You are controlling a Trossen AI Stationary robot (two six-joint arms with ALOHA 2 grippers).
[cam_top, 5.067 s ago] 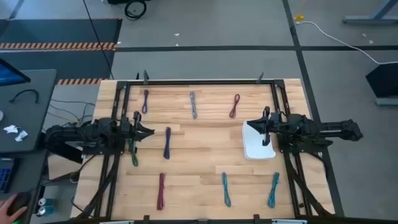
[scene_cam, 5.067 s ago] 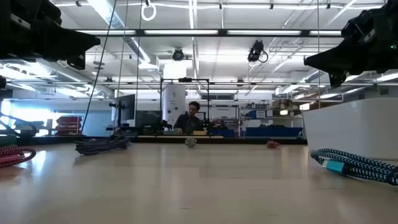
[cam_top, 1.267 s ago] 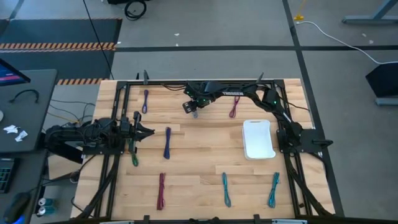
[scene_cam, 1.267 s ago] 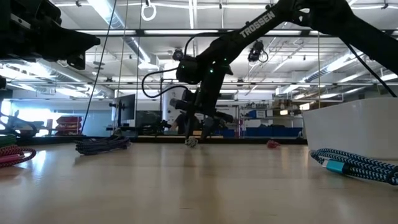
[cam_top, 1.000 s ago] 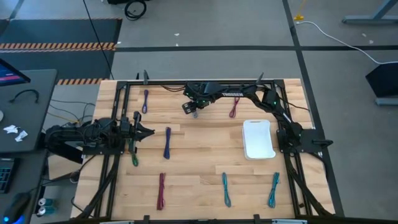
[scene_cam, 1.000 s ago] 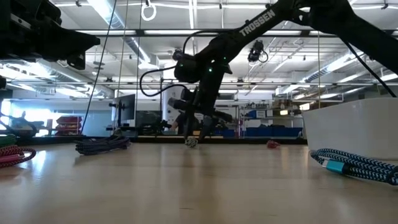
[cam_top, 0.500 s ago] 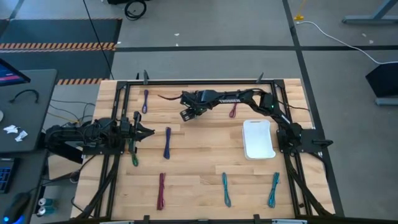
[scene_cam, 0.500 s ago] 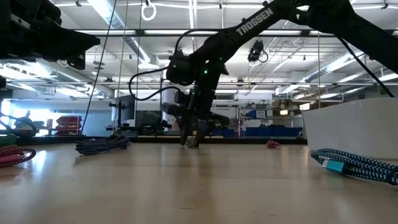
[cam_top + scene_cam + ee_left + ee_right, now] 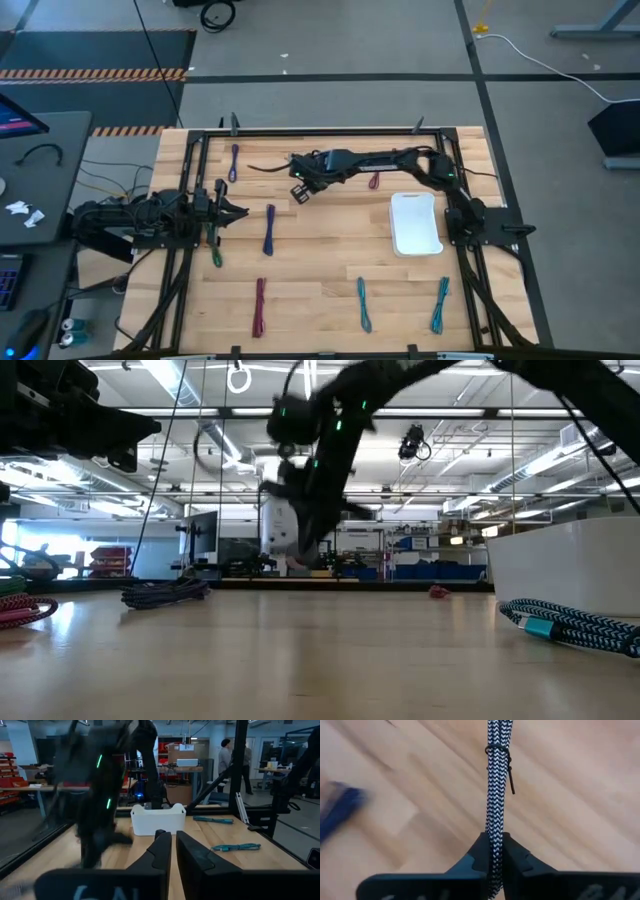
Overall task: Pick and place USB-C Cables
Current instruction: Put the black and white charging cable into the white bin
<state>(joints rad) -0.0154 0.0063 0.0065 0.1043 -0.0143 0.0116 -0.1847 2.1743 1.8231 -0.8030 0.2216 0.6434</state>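
My right gripper (image 9: 299,191) reaches across the far middle of the table and is shut on a grey black-and-white braided USB-C cable bundle (image 9: 494,780). My left gripper (image 9: 240,210) waits shut at the table's left side. The other bundles lie flat on the wood. They are purple (image 9: 233,162), maroon (image 9: 375,181) partly under the right arm, blue (image 9: 268,230), green (image 9: 215,256), magenta (image 9: 259,306) and two teal ones (image 9: 363,303) (image 9: 440,305). In the low view the right arm (image 9: 315,450) is blurred above the table. My right gripper pinches the grey bundle between its two fingers (image 9: 480,851), which lie on either side of the strands (image 9: 494,822). The bundle runs straight out past the fingertips, a thin black tie (image 9: 498,750) wrapped round it farther along. It sits clear above the wooden tabletop.
A white bin (image 9: 416,224) stands on the table's right side, near the right arm's base. Black frame rails (image 9: 320,131) run along the table's edges. Open wood lies between the bundles in the middle. People stand in the room beyond the table (image 9: 225,755).
The right gripper, which was down at the grey bundle, has risen and drifted toward the table's left and near edge. The grey bundle has left the table with it and is lifted clear. The left arm stayed still.
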